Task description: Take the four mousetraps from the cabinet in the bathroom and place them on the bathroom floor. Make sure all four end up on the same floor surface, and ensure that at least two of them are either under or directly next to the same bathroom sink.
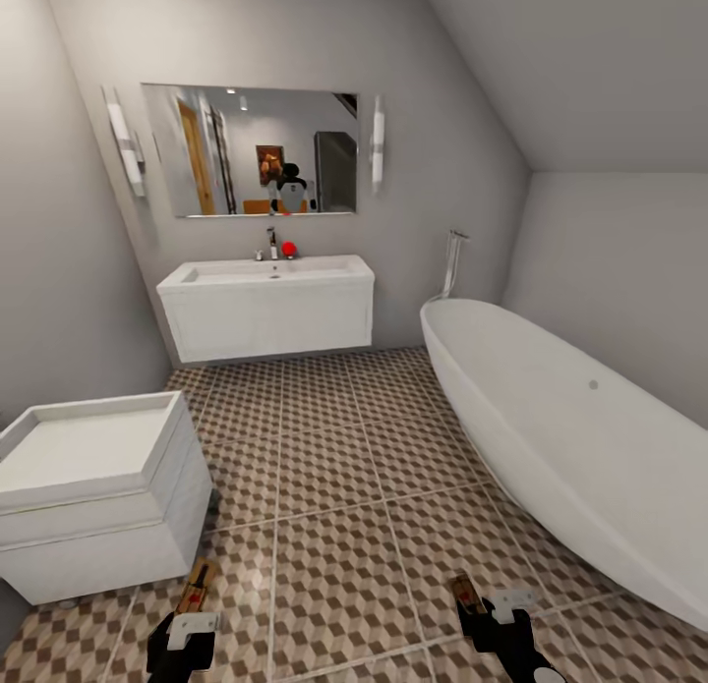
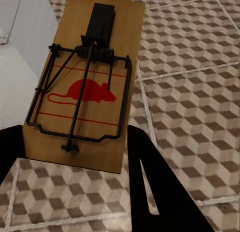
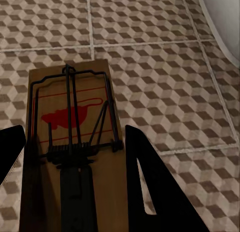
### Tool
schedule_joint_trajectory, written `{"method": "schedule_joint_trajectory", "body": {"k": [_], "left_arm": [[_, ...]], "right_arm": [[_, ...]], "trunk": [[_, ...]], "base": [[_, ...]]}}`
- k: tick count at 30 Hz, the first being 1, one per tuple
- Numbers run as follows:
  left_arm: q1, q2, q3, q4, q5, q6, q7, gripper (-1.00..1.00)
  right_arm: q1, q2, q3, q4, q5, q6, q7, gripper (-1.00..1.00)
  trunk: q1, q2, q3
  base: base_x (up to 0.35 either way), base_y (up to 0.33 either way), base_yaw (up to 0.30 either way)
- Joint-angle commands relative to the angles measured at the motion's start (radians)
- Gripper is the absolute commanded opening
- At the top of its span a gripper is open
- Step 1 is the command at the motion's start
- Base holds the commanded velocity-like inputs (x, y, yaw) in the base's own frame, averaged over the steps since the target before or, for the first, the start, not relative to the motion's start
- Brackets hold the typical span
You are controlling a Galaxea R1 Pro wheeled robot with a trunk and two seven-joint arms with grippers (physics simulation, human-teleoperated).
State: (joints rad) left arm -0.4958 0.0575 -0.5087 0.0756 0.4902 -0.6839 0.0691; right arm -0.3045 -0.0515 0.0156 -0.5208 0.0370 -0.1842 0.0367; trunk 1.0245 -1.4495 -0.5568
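Both mousetraps (image 2: 82,86) lengthwise along claws (image 1: 194,604)

Each arm ends in a black gripper: the left gripper (image 1: 187,632) and right gripper (image 1: 492,604) both carry a small white rectangular block with rounded corners on the upper face of the wrist housing. The fingers (image 2: 160,192) are matte black, flat-sided and wedge-shaped, tapering toward the tip, and the inner face bears a narrow triangular cut-out. No cables, screws or printed markings can be made out.
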Motion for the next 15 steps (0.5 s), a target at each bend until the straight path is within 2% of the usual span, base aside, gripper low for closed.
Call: {"method": "schedule_joint_trajectory", "body": {"k": [1,7,15], "left_arm": [[-0.001,-0.001,-0.008,0.003,-0.005,-0.003,0.012,-1.0],[-0.001,-0.001,-0.008,0.003,-0.005,-0.003,0.012,-1.0],[-0.001,-0.001,-0.008,0.003,-0.005,-0.003,0.012,-1.0]], "right_arm": [[-0.001,-0.001,0.001,0.001,0.004,-0.003,0.0,-1.0],[-0.001,-0.001,0.001,0.0,0.003,-0.003,0.001,-1.0],[0.0,-0.001,0.002,0.0,0.003,-0.003,0.001,-1.0]], "trunk": [[0.0,0.0,-0.001],[0.0,0.0,-0.001],[0.0,0.0,-0.001]], "base": [[0.294,0.0,0.133],[0.294,0.0,0.124],[0.294,0.0,0.024]]}}
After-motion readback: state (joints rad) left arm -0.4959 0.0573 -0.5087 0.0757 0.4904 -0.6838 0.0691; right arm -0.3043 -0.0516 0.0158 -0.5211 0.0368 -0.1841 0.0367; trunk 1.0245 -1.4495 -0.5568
